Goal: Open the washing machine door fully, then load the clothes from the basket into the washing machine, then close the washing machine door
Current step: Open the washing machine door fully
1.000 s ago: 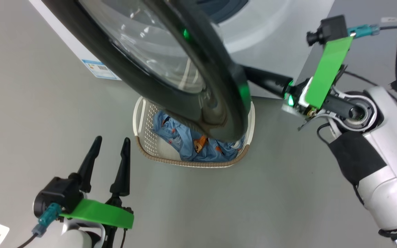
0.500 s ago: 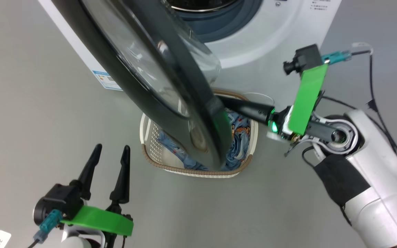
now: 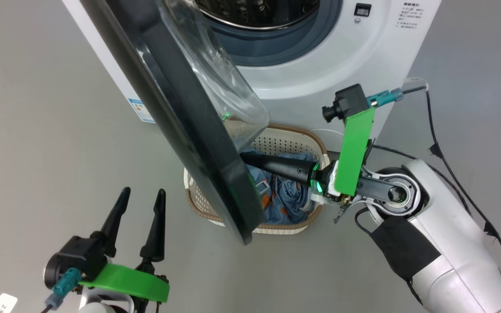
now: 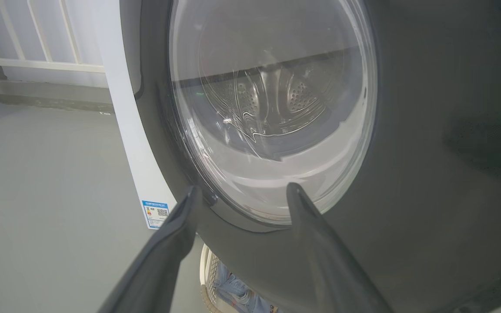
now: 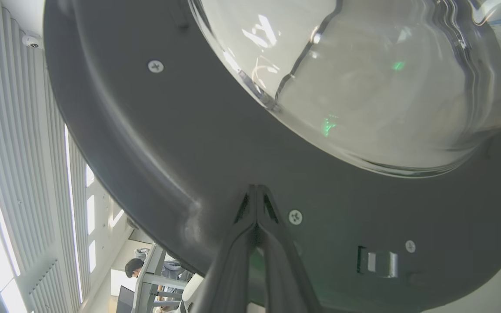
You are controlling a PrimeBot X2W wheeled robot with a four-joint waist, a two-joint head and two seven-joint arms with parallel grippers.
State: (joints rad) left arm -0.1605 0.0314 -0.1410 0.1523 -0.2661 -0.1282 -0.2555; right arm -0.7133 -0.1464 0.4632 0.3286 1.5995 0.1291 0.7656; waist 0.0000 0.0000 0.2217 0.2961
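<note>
Nearest, the left gripper (image 3: 142,192) holds its jaws apart and empty, facing the outer glass of the washing machine door (image 3: 207,174). Past that, the right gripper (image 5: 255,189) has its jaws pressed together, tips against the door's inner face just below the glass bowl. Under those fingers sits the basket (image 3: 255,228), with the clothes (image 3: 285,200) inside it. Beyond, the washing machine (image 3: 320,87) stands open. The door looks only partly swung, so loading and closing remain.

Bright even light, with white glare on the washing machine door (image 5: 250,143).
</note>
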